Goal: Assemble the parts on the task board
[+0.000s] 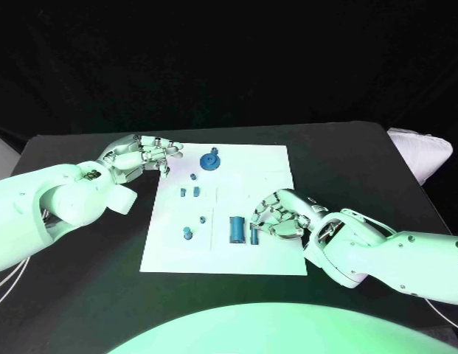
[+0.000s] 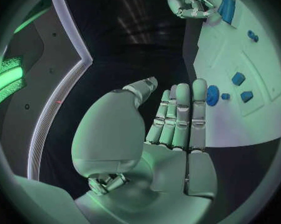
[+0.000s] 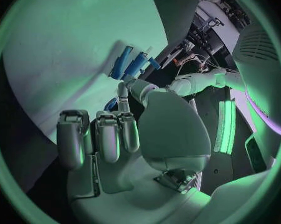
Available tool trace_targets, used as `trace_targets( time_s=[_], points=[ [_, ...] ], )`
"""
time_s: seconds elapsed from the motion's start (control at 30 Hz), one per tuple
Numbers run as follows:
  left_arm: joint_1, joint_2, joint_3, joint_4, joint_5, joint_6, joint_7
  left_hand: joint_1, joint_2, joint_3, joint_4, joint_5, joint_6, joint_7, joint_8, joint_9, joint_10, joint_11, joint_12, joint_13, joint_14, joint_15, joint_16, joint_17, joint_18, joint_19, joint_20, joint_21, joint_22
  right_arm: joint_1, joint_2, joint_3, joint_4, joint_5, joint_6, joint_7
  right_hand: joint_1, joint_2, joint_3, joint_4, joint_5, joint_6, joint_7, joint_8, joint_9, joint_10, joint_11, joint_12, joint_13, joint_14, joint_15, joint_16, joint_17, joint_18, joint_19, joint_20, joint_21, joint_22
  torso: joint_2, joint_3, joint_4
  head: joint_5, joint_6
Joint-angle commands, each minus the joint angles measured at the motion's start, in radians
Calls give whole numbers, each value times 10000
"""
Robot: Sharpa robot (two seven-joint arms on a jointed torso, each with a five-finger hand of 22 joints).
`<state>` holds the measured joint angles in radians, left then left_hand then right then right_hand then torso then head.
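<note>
White task board in table centre on black table. Blue gear-like part lies at board's 12 o'clock, near far edge. Small blue pieces just below it toward 11 o'clock; another pair at 9 o'clock; tiny one near centre-left; round blue part at 8 o'clock. Long blue block upright at 6 o'clock, a thinner blue peg just beside it on its 3 o'clock side.

Left hand sits at board's 10–11 o'clock corner, over the board's edge. In left wrist view left hand has fingers straight, side by side, thumb apart, nothing in it: open, empty. Gear part shows just past its fingertips, can't tell if touching.

Right hand at board's 4–5 o'clock, fingers curled over the board just beside the thin peg. In right wrist view right hand has fingers bent in, blue block and peg lying beyond the thumb, a small blue bit by the thumb tip. Can't tell whether it grips a piece or only touches.
</note>
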<state>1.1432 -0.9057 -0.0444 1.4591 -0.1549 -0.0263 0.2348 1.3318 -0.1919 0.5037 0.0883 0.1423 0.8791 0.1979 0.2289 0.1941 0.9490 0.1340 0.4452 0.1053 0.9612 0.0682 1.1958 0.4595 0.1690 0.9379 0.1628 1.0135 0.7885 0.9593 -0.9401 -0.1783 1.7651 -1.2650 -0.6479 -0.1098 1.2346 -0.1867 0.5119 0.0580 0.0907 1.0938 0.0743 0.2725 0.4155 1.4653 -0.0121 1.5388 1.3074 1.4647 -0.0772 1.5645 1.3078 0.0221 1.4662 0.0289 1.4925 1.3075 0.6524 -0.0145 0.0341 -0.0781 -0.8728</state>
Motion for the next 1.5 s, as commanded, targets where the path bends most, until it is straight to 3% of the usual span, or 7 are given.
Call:
trace_targets(
  time_s=[0.03,0.27,0.4,0.8,1.13,1.5],
  points=[
    [3,8,6,17,-32,142,58,82,-16,8,78,-11,-80,-19,-10,-9,-39,-9,42,11,-57,-20,-35,11,141,-28,5,-69,-8,-9,36,-2,-42,-157,426,-71,171,36,35,-21,11,-37,-14,-34,-14,950,74,2,2510,1061,80,63,2630,-76,877,54,22,2438,3,-6,4,5,2],
    [3,-1,6,22,-36,136,57,82,-16,8,78,-11,-80,-19,-10,-9,-39,-9,42,11,-57,-20,-35,11,141,-28,5,-69,-8,-9,93,-2,-133,-367,645,-286,449,203,168,-142,52,42,-41,-10,-21,959,53,29,2521,1061,67,63,2630,-83,886,56,63,2449,3,-4,5,14,2],
    [3,-10,6,24,-38,130,56,82,-16,8,78,-11,-80,-19,-10,-9,-39,-9,42,11,-57,-20,-35,11,141,-28,5,-69,-8,-9,105,-2,-176,-487,725,-386,672,384,314,-273,-242,80,-60,25,-10,960,37,31,2522,1061,52,63,2630,-88,891,46,90,2456,3,-3,3,15,2],
    [3,-11,6,22,-46,131,55,82,-16,8,78,-11,-80,-19,-10,-9,-39,-9,42,11,-57,-20,-35,11,141,-28,5,-69,-8,-10,196,-2,-306,-713,750,-539,900,594,471,-480,-351,67,-44,117,64,964,43,42,2526,1061,52,63,2630,-93,897,42,116,2463,7,8,-3,8,2],
    [3,-5,6,19,-50,139,55,82,-16,8,78,-11,-80,-19,-10,-9,-39,-9,42,11,-57,-20,-35,11,141,-28,5,-69,-8,-11,283,-2,-415,-1262,640,-859,980,649,538,-586,-416,44,-15,182,123,973,60,66,2536,1061,60,63,2630,-110,917,44,206,2486,1,1,5,-8,2],
    [3,-7,6,21,-54,141,53,82,-16,8,78,-11,-80,-19,-10,-9,-39,-9,42,11,-57,-20,-35,11,141,-28,5,-69,-8,-12,285,-2,-439,-1269,460,-587,969,616,522,-611,-407,39,-6,205,143,979,70,85,2543,1061,67,63,2630,-103,908,46,167,2476,1,0,4,8,2]
  ],
)
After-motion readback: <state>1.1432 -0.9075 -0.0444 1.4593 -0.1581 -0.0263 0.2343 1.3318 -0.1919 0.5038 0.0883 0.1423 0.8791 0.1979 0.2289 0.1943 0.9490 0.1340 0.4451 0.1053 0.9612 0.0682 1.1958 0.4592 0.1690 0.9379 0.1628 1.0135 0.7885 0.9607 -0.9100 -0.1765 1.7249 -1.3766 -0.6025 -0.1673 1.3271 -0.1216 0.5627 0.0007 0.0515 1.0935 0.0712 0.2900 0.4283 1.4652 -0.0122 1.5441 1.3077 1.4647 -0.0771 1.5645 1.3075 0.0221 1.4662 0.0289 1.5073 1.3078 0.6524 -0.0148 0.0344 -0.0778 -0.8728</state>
